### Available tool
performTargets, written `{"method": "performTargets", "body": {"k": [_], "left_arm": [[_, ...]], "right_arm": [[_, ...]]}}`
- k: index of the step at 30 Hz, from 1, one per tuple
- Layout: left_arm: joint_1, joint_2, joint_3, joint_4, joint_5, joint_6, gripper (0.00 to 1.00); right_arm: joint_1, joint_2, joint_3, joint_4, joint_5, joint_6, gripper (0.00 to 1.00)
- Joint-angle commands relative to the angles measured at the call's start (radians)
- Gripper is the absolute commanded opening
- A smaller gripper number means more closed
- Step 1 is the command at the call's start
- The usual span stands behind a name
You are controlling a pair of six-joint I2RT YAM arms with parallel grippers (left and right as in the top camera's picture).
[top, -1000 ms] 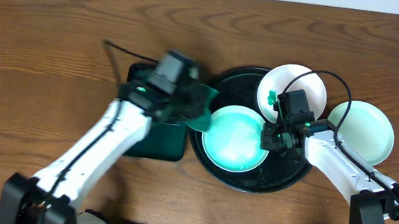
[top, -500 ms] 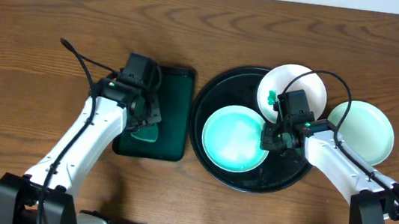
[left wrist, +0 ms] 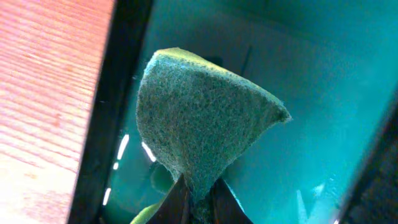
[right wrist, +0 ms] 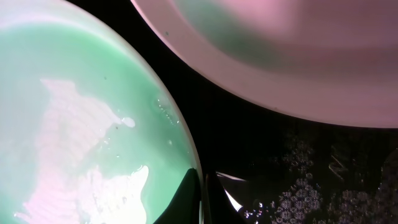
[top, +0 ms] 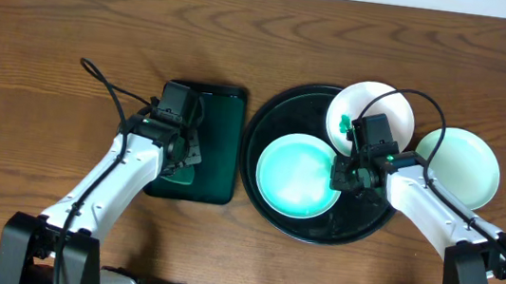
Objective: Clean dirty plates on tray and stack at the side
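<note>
- Left gripper [top: 185,151] was over the small dark green tray [top: 225,120], left of the big black tray [top: 358,223].
- Its jaws were pinched nearly together on a green sponge [left wrist: 205,124]. In the left wrist view the fingertips [left wrist: 180,198] clamped the sponge's narrow bottom end, and the pad fanned out wide above them.
- The sponge hung just above the green tray's wet floor [left wrist: 323,124]. Could not tell whether it touched.
- Wood table [left wrist: 43,93] showed past that tray's dark rim on the left.
- Right gripper [top: 342,178] was inside the black tray, at the right edge of the mint plate [top: 299,174].
- In the right wrist view its jaws [right wrist: 202,193] were closed tight on that plate's rim, one finger on each side of the edge.
- The mint plate [right wrist: 81,124] lay flat in the black tray, slightly left of centre. Its surface was wet and streaky with pale patches.
- A white plate [top: 371,108] sat at the tray's upper right, overlapping the rim and partly off the tray. It had a green smear [top: 345,126] near its lower left edge.
- In the wrist view the white plate [right wrist: 280,50] was close to the mint plate but not touching it, with a strip of glossy black tray [right wrist: 298,174] between them.
- A third plate [top: 465,166], pale mint, was on the table just right of the black tray, outside it. The right arm partly covered it.
</note>
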Motion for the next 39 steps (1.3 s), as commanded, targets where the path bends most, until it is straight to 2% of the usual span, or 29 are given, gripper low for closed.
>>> {"method": "performTargets", "body": {"k": [1,18,23,25,28,34,39], "left_arm": [[0.005,0.005,-0.004,0.000,-0.064,0.017,0.08],[0.005,0.005,-0.004,0.000,-0.064,0.017,0.08],[0.005,0.006,-0.004,0.000,-0.064,0.017,0.08],[0.005,0.005,-0.004,0.000,-0.064,0.017,0.08],[0.005,0.006,-0.004,0.001,-0.064,0.017,0.08],[0.005,0.006,-0.004,0.000,-0.064,0.017,0.08],[0.005,0.005,-0.004,0.001,-0.064,0.016,0.08]], "right_arm": [[0.014,0.005,-0.011,0.001,-0.028,0.008,0.01],[0.014,0.005,-0.011,0.001,-0.028,0.008,0.01],[0.014,0.005,-0.011,0.010,-0.027,0.006,0.21],[0.014,0.005,-0.011,0.017,-0.024,-0.003,0.25],[0.014,0.005,-0.011,0.017,-0.005,-0.003,0.25],[0.014,0.005,-0.011,0.017,-0.002,-0.003,0.17],[0.014,0.005,-0.012,0.017,-0.002,-0.003,0.17]]}}
